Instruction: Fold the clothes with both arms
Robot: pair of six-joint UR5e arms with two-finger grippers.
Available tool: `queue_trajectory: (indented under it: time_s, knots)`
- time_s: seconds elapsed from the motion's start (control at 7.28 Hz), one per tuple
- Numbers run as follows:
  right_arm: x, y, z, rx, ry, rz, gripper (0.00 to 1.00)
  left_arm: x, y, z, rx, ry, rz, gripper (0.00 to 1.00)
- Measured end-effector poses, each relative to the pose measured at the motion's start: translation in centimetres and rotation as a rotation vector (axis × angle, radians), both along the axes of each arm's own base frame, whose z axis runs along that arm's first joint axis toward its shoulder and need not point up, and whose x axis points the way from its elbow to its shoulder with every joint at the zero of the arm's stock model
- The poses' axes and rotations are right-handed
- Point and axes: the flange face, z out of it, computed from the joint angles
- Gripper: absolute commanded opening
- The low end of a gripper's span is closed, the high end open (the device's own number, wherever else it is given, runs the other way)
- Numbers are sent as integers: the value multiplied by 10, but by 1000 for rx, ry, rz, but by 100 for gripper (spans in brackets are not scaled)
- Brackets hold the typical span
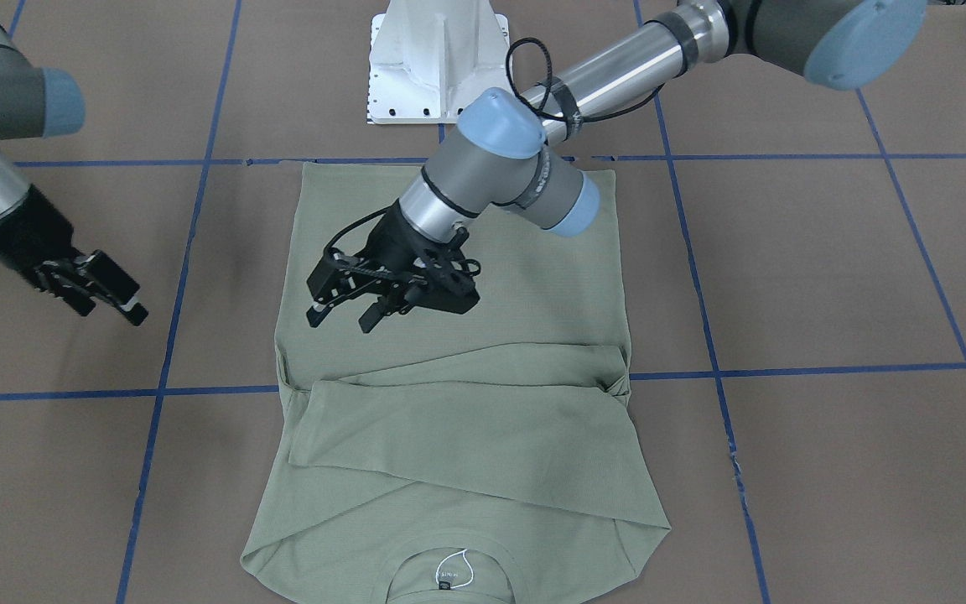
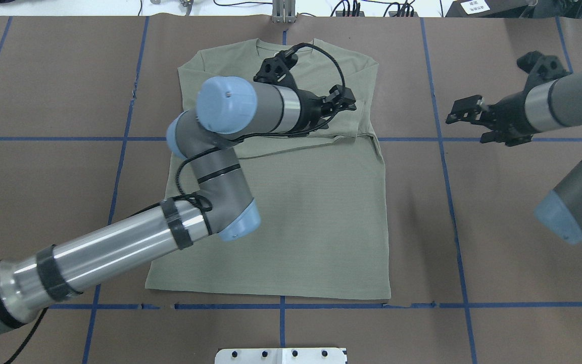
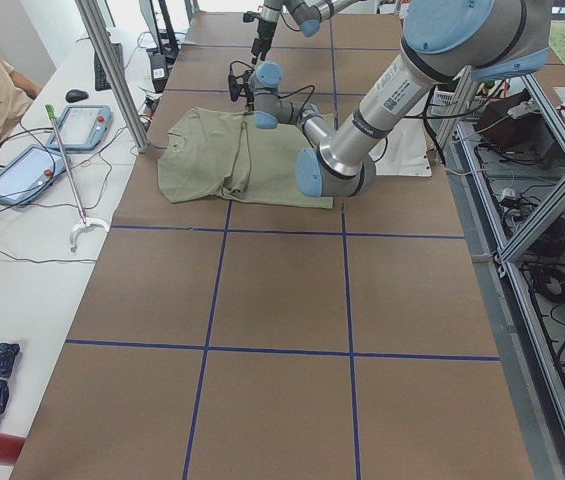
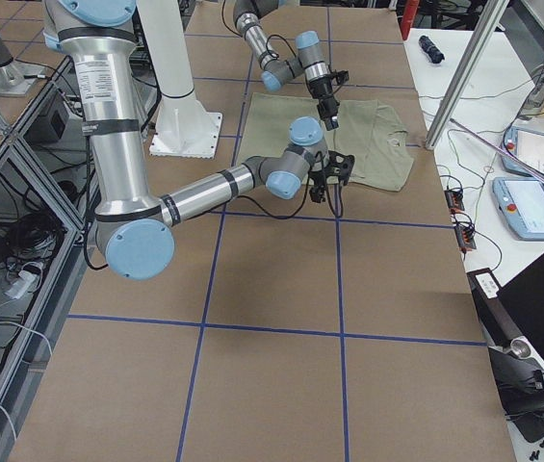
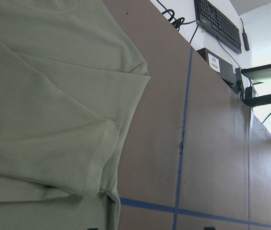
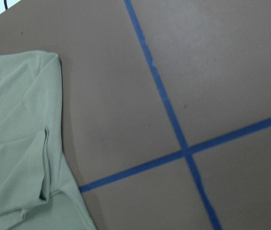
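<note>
While its two fingers (image 1: 314, 316) stand well apart with nothing between them, the left gripper (image 1: 340, 317) hangs over the sage-green shirt (image 1: 483, 436), toward one side of its body. The shirt lies flat on the brown table (image 1: 827, 277) (blue tape lines cross it), both sleeves folded over the chest, collar on the side away from the robot. The right gripper (image 1: 110, 304) is off the cloth over bare table, well to the side, its fingers likewise parted and empty
</note>
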Motion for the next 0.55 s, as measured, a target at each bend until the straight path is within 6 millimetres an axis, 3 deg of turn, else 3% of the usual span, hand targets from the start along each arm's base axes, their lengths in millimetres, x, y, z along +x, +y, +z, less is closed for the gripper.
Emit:
queue_trajectory:
  time_s: [0.41, 0.55]
  knots:
    - [-81, 97, -50, -106, -105, 67, 99, -115, 39, 71, 2, -34, 98, 72]
    - [-106, 135, -64, -127, -100, 86, 99, -137, 46, 84, 1, -56, 123, 72]
